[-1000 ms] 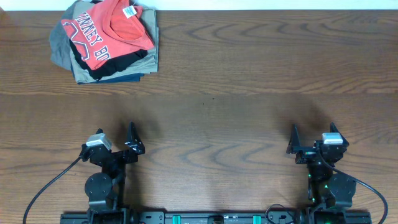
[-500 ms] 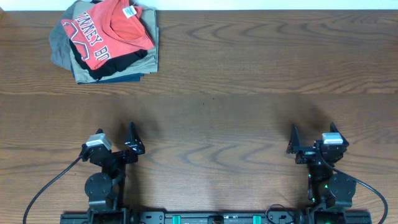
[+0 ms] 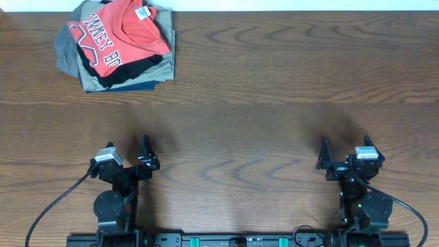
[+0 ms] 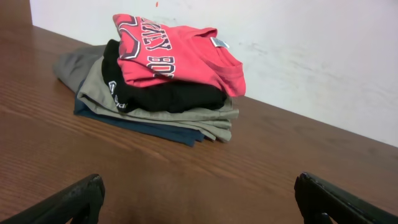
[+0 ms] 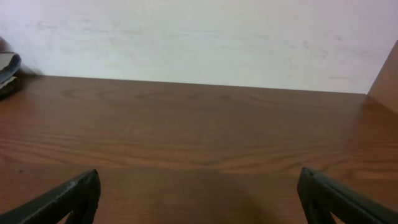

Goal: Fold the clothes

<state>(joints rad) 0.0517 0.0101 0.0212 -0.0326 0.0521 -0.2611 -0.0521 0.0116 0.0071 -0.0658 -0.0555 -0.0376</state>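
Up at the far left corner of the table (image 3: 233,89), the red T-shirt (image 3: 116,38) lies folded on top of a pile of other folded clothes (image 3: 127,75). Its white-outlined lettering faces up and its white neck tag (image 3: 143,12) sits at the far edge, close to the white wall (image 4: 311,50). From the left wrist camera the layers under the shirt show as a black garment (image 4: 168,93), a khaki one (image 4: 205,118) and a navy one (image 4: 149,127) at the bottom, with a grey piece (image 4: 74,62) spreading out to the left.

Both arms sit at the near edge of the table, well apart from the pile and from each other. The left claw (image 3: 147,156) is spread wide and holds nothing; its two dark fingertips (image 4: 78,199) show at the lower corners of its own camera view, with bare wood between them. The right claw (image 3: 326,158) is spread the same way, also holding nothing, over bare wood. Only a sliver of the pile shows at the left edge of the right wrist view.
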